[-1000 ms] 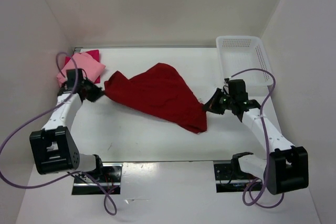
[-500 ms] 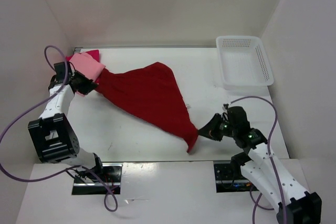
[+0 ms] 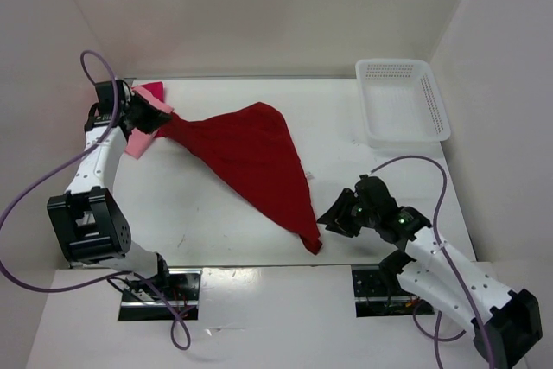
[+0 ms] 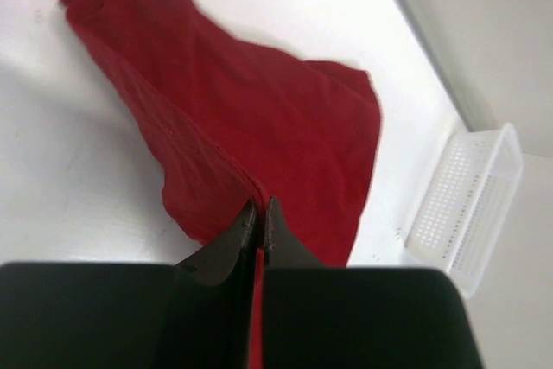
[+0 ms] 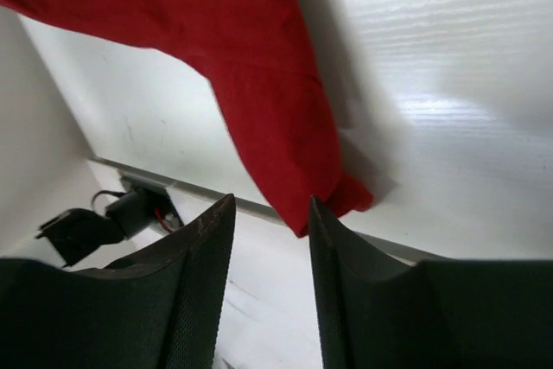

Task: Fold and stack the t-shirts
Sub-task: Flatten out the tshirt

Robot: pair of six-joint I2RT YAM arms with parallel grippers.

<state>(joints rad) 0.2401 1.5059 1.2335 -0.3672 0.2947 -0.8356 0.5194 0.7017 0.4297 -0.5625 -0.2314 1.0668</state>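
Observation:
The dark red t-shirt lies stretched diagonally across the table, from the back left to a narrow tip near the front edge. My left gripper is shut on its back-left corner, just over the folded light pink t-shirt and the magenta t-shirt. In the left wrist view the shut gripper has red cloth pinched between its fingers. My right gripper stands open just right of the shirt's front tip. The right wrist view shows that tip lying loose beyond the open gripper.
A white perforated basket stands at the back right and shows again in the left wrist view. White walls close in the table on three sides. The arm bases and cables sit along the near edge.
My right gripper has opened and let go of the red shirt's corner after dragging it toward the front edge. The left gripper has pulled its corner further back-left, over the pink shirts.

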